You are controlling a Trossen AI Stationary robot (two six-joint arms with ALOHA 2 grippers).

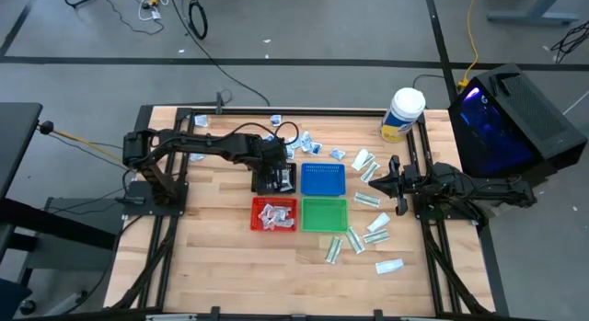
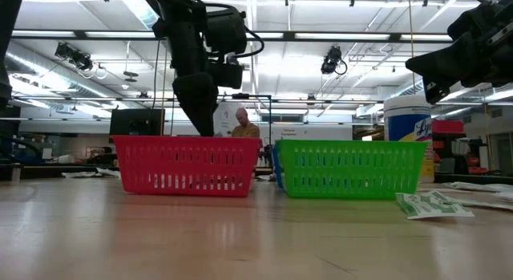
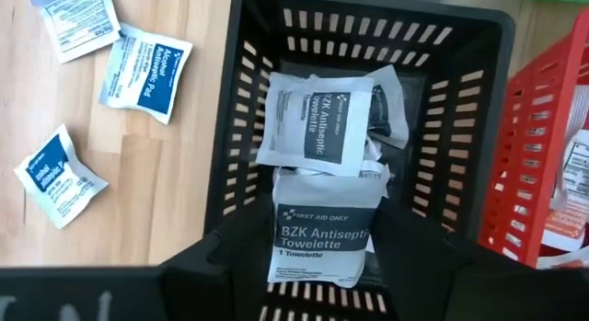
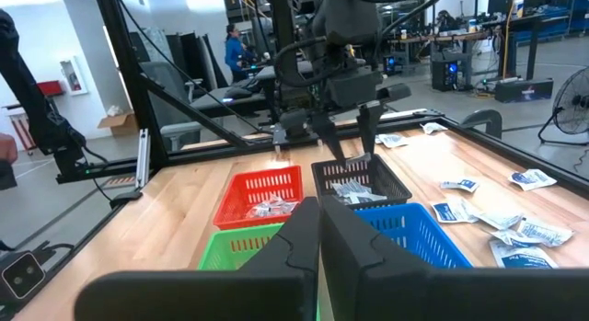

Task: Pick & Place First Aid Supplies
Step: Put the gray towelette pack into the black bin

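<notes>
Your left gripper [image 1: 272, 177] hangs over the black mesh plastic tray [image 3: 460, 100], jaws parted and empty above the white-and-grey towelette packets [image 3: 317, 128] inside. Those are probably light, limp and slick: pinch an edge. Right gripper [image 1: 379, 180], clenched empty, waits at 3 o'clock.

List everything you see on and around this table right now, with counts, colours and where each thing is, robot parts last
Black tray: one, under the left gripper, holding white-and-grey towelette packets; count unclear.
Red tray: one, in front of the black one, several small packets inside.
Blue tray: one, right of the black tray; contents not clear.
Green tray: one, right of the red; looks bare inside.
Squarish packets: several, white and blue, loose behind the trays.
Narrow packets: roughly ten, white and green, on the right.
Jar: one, white with yellow label, far right corner.
People: two, in the room.
Left gripper: part open over the black tray.
Right gripper: shut, holding nothing, at the right side.
</notes>
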